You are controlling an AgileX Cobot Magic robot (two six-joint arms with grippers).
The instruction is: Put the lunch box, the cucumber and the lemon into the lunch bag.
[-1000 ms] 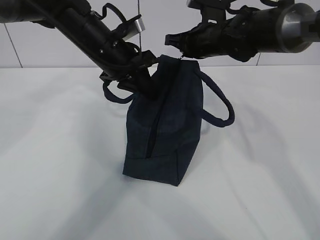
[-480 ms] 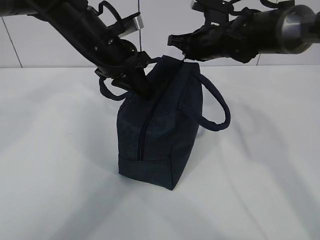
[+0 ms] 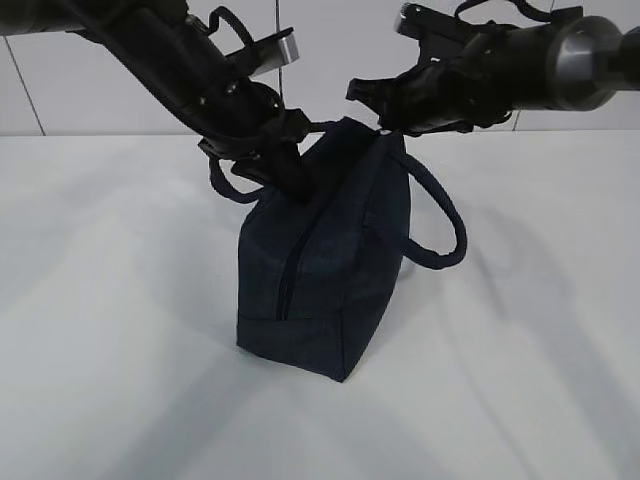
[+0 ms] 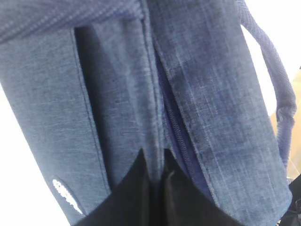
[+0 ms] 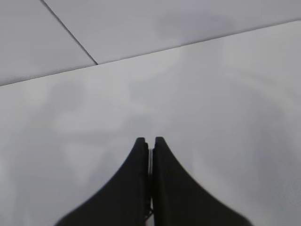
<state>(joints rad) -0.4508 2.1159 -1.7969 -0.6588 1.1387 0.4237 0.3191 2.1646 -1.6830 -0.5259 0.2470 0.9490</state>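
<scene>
Centrally, lunch bag (image 3: 325, 260) upright; both hands pinching top edge.

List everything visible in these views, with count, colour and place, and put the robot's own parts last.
Boxy dark navy fabric lunch bag: one, dark navy, mid-table, standing tilted on its near end, zipper facing left.
Padded loop handles: two, navy, one hanging on each side of the bag.
Zipper: one, navy, running along the bag's length.
Table: one, white, beneath the bag.
Tiled wall: white, behind the table.
Left end effector: one, black, shut against the bag's fabric beside the zipper.
Right end effector: one, black, shut, at the bag's raised far end.
</scene>
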